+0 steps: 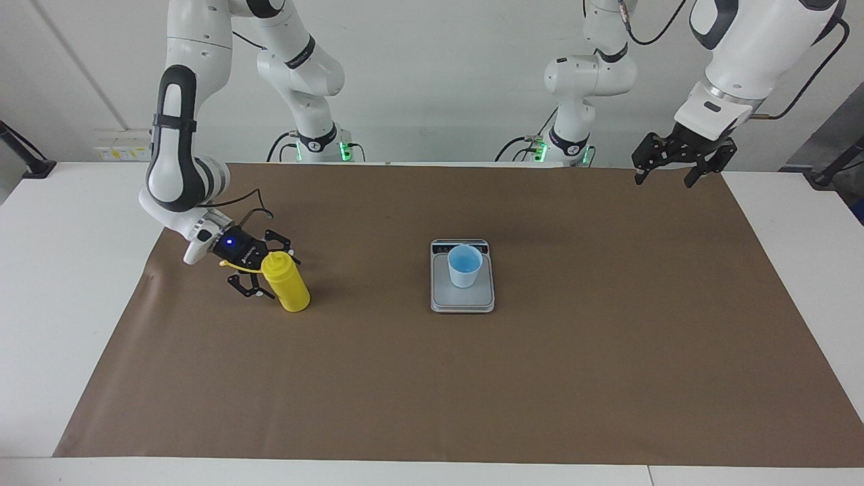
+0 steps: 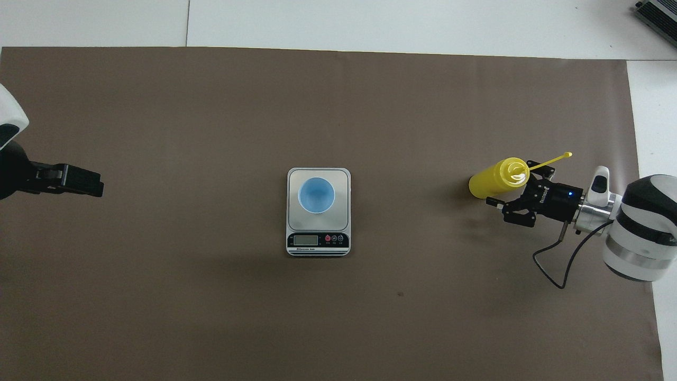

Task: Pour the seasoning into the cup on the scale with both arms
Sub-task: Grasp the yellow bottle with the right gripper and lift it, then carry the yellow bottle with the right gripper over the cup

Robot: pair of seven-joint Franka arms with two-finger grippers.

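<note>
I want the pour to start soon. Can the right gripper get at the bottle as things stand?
Probably yes: the right gripper is open with its fingers either side of the upright bottle, nothing between them.

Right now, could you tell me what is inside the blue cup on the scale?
The cup stands upright on the scale, and its bright blue inside looks empty from overhead. The plate directly under the cup is covered.
</note>
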